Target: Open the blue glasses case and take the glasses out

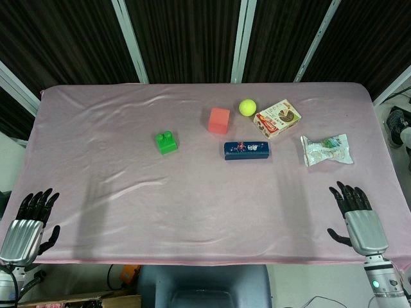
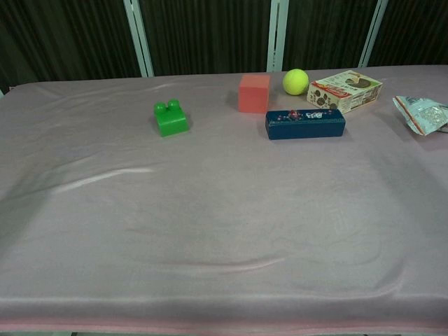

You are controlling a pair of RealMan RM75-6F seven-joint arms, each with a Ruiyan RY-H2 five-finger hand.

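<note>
The blue glasses case [image 1: 246, 151] [image 2: 305, 124] lies closed on the pink tablecloth, right of centre, with a small printed picture on its lid. The glasses are hidden inside it. My left hand [image 1: 29, 224] hovers above the front left edge of the table, fingers spread, holding nothing. At the front right edge my right hand [image 1: 357, 217] hovers the same way, fingers apart and empty, well in front of the case. Neither hand shows in the chest view.
A green toy brick [image 1: 166, 142] [image 2: 170, 117] stands left of the case. Behind the case are a red cube [image 1: 219, 120] [image 2: 253, 93], a yellow-green ball [image 1: 247, 107] [image 2: 295, 81] and a snack box [image 1: 277, 118] [image 2: 344, 90]. A pale snack bag [image 1: 326, 149] [image 2: 423, 113] lies at the right.
</note>
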